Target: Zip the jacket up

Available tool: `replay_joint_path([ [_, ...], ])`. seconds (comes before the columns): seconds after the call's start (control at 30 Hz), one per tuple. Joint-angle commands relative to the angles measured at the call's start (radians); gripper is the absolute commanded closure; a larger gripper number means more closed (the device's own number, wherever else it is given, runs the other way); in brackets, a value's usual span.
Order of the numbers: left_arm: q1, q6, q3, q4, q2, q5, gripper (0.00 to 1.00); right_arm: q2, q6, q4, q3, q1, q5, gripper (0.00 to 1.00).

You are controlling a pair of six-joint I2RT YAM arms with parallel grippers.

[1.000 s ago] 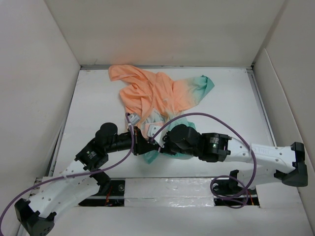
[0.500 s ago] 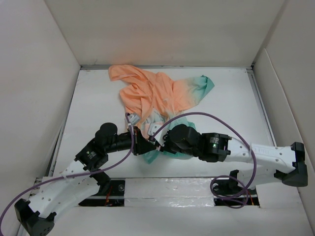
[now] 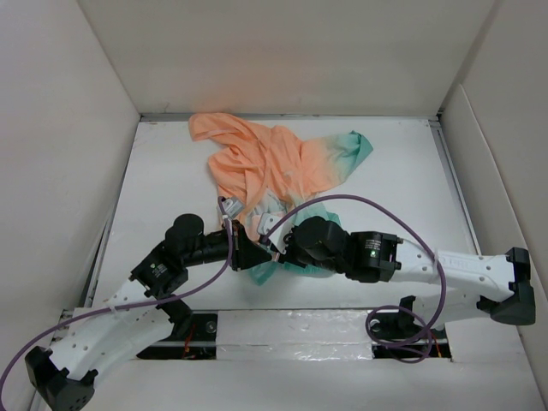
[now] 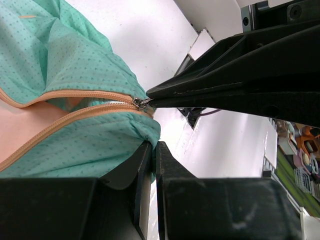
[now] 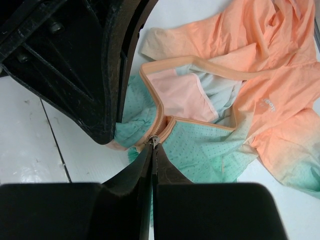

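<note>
Top external view: the jacket point(image 3: 274, 167) is bunched up in the far middle of the white table point(image 3: 402, 205). The peach end is shoved toward the back wall point(image 3: 291, 60) and the teal hem point(image 3: 261, 272) is on the arms' side. The far edge of the fabric sits just short of the rim under that wall, so there's hardly any slack back there. There's a good stretch of bare table to the right of the jacket, and a narrower bare strip on its left before the left wall point(image 3: 60, 188). Both arms meet nose to nose over the hem, so the near middle is the tight spot. A purple cable point(image 3: 377, 205) arcs over the right arm.

Left wrist view: the left gripper point(image 4: 152, 146) has its jaws pinched together on the bottom corner of the teal hem, just under the foot of the zipper. The right gripper point(image 4: 155, 95) comes in from the right with its fingers squeezed to a point, tip right on the little metal zipper slider point(image 4: 142, 103). The two orange zipper tapes point(image 4: 75, 92) split apart just past the slider, so the front gapes open from there on.

Right wrist view says the same. The right jaws are closed with the slider's pull nipped at the very tip, and the left gripper is clamped on the hem edge just beside it.
</note>
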Motion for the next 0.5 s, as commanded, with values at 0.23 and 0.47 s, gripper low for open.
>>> replay_joint_path([
  [0.23,-0.005,0.009,0.016,0.047,-0.023,0.044,1.0,-0.016,0.036,0.05,0.032,-0.016,-0.013,1.0],
  [0.47,-0.005,0.009,0.02,0.025,-0.036,0.059,1.0,0.041,0.098,0.142,0.006,-0.242,-0.229,1.0],
])
